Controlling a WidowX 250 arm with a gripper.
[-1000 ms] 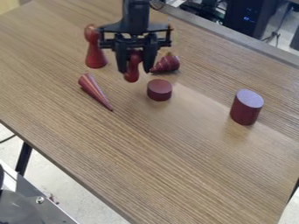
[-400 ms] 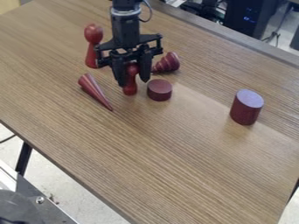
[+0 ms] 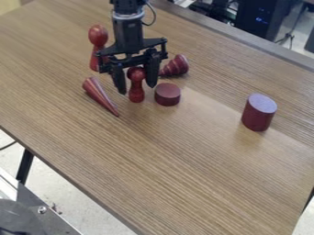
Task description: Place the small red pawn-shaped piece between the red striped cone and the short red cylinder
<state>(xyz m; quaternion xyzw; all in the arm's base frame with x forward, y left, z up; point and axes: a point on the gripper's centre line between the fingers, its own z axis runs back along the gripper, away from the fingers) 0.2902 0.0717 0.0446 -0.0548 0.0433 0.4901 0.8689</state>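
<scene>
The black gripper (image 3: 136,90) hangs over the upper left part of the table, its fingers open on either side of a small red pin (image 3: 137,87) that stands upright between them. Just right of the pin is a short dark red disc (image 3: 167,94). A striped red cone (image 3: 100,95) lies to the left, its tip pointing toward the lower right. Behind the gripper's right side lies a ridged red top-like piece (image 3: 175,66). A taller red pin (image 3: 98,46) stands behind on the left, partly hidden by the gripper.
A dark red cylinder (image 3: 259,112) with a paler top stands on the right side of the wooden table (image 3: 178,174). Beyond the table's back edge is dark computer equipment (image 3: 260,18). A metal surface (image 3: 36,211) lies below the table at the lower left.
The gripper has moved down, and its fingers have opened around the small pin. That pin has gone from hanging tilted in the gripper to standing upright.
</scene>
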